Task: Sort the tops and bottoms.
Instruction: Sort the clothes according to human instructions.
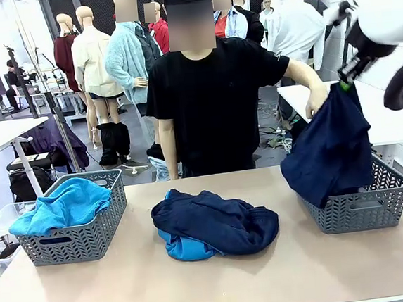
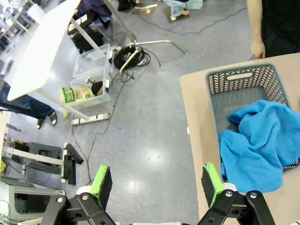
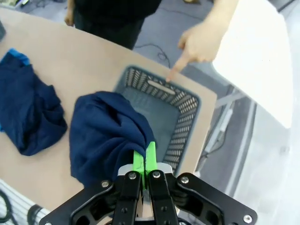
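Your table [image 1: 213, 281], a plain tan slab, ran across the front view, and a person [image 1: 211, 101] in a black T-shirt stood at its far edge. Two grey mesh baskets sat on it, the left basket [image 1: 82, 239] at one end and the right basket [image 1: 376, 206] at the other.

Your right gripper [image 1: 347, 75] was clamped fully shut on a dark navy bottom [image 1: 328, 147], with a bunch of its soft cloth pinched between the green pads. It hung slack, long axis vertical, and its lower end reached the right basket's left side.

A second bottom [image 1: 222, 220] lay crumpled mid-table with its long axis running left to right. It rested on a sky-blue top [image 1: 182, 248] that peeked out at its near-left edge. Another top [image 1: 65, 205], soft and rumpled, was heaped in the left basket and spilled over its left rim.

Your left gripper [image 2: 157, 185] stood wide open and held nothing, over the floor beside the table edge.

The person's hand [image 3: 201, 44] pointed a finger down at the right basket's far rim.
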Controlling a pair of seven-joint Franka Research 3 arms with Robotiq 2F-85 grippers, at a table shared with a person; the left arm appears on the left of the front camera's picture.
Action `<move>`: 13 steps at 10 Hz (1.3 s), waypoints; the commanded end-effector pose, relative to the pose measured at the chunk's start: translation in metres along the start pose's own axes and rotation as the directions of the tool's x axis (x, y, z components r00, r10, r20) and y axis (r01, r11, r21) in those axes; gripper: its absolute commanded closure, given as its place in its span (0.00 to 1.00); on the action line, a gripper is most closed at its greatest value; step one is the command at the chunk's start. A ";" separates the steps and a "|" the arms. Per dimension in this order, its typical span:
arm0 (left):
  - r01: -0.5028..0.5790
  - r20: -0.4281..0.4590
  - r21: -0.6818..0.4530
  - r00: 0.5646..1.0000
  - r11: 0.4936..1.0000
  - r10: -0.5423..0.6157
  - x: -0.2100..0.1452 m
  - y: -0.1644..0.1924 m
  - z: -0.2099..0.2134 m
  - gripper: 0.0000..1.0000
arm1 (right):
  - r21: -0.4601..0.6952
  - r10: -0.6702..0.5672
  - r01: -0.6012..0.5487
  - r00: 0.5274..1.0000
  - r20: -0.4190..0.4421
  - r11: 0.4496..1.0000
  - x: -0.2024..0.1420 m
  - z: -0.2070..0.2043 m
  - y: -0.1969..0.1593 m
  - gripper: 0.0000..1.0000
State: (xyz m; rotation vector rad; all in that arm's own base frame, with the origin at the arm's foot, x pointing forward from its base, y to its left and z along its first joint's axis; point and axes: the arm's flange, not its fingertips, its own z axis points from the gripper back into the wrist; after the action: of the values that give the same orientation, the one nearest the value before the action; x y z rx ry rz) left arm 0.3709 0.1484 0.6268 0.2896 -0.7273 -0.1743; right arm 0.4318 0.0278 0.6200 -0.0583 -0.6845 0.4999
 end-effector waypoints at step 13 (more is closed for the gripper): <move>-0.010 -0.003 0.007 1.000 1.000 0.010 0.001 -0.001 0.000 0.00 | -0.029 -0.290 0.291 0.928 -0.234 0.956 -0.062 -0.114 -0.025 1.00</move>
State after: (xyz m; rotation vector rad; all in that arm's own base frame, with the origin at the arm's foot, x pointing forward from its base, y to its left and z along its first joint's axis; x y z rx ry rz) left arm 0.3709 0.1484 0.6268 0.2897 -0.7273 -0.1745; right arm 0.4732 -0.0085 0.4994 0.0044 -0.4577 0.1964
